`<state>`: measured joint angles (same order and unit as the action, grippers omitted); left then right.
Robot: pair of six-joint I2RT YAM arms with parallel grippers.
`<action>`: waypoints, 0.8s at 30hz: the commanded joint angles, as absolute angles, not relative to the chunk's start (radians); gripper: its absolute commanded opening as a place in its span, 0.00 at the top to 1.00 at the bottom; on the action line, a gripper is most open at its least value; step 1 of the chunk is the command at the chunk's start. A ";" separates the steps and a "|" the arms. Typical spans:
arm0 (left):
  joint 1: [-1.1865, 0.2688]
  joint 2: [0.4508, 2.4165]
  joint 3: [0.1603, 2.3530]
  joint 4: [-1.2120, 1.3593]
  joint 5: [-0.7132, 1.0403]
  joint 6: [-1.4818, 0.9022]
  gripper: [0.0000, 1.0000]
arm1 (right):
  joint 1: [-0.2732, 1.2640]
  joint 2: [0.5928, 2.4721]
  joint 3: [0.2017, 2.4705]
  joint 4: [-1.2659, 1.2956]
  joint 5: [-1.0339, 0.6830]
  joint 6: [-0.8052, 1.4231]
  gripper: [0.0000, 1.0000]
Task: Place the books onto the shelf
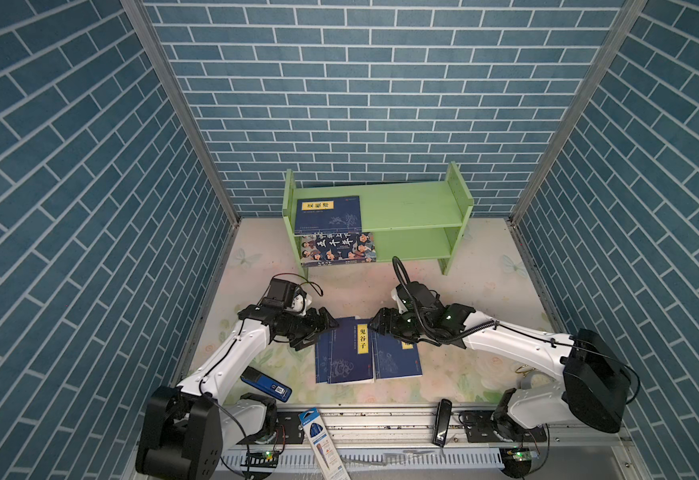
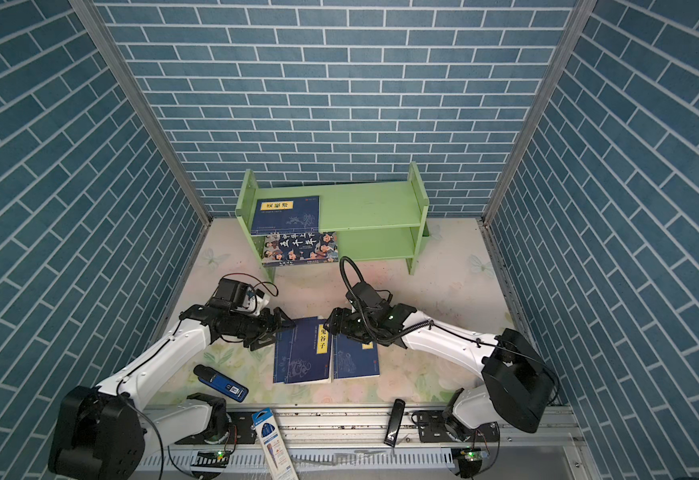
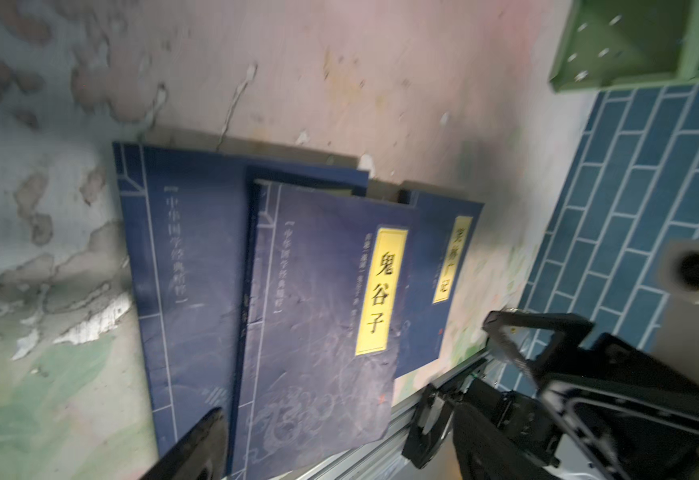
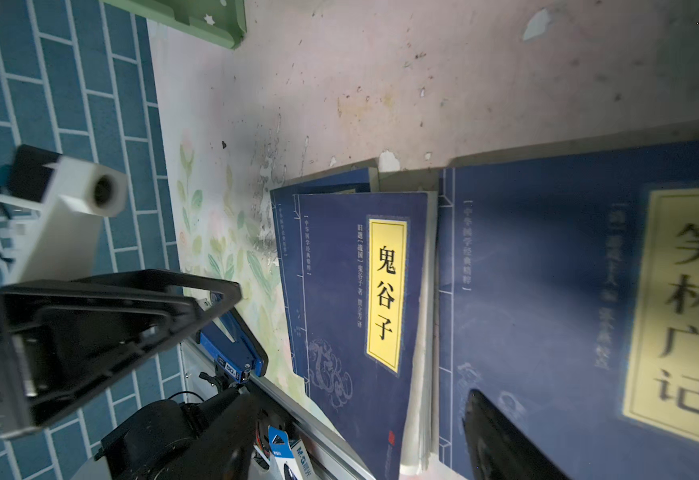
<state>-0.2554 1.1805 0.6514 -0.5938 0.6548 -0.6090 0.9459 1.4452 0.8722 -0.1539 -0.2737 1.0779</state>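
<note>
On floral tabletop (image 1: pixel 485 299), blue brick walls (image 1: pixel 360 104), navy books (image 1: pixel 345 357), left pincer (image 1: pixel 324 332) wide, right pincer (image 1: pixel 376 326) wide

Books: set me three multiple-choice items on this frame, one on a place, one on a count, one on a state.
1. Where is the cartoon book?
A. top tier
B. lower tier
C. table

2. How many navy books lie on the table?
A. one
B. two
C. three

3. How does the top-tier book sit?
A. flat, cover up
B. upright
C. open

Key:
1 B: it lies under the upper board, jutting forward.
2 C: one lies on another, with a third beside them.
3 A: its yellow label faces up in both top views.
</note>
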 commanded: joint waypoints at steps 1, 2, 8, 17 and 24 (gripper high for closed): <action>-0.311 1.209 0.628 -0.600 0.594 -0.541 0.12 | 0.964 1.504 0.877 -0.086 -0.329 1.105 0.22; -0.323 1.222 0.623 -0.593 0.585 -0.537 0.12 | 0.966 1.524 0.879 -0.084 -0.333 1.110 0.23; -0.334 1.269 0.588 -0.549 0.577 -0.541 0.12 | 0.974 1.611 0.885 -0.058 -0.350 1.106 0.26; -0.363 1.355 0.588 -0.452 0.633 -0.565 0.14 | 0.975 1.706 0.911 -0.060 -0.389 1.089 0.32; -0.372 1.421 0.606 -0.430 0.645 -0.566 0.15 | 0.976 1.764 0.962 -0.114 -0.409 1.058 0.35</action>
<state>-0.3611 1.3773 0.6266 -0.4438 0.6838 -0.5724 0.9699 1.7321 0.9348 -0.0780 -0.3897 1.0798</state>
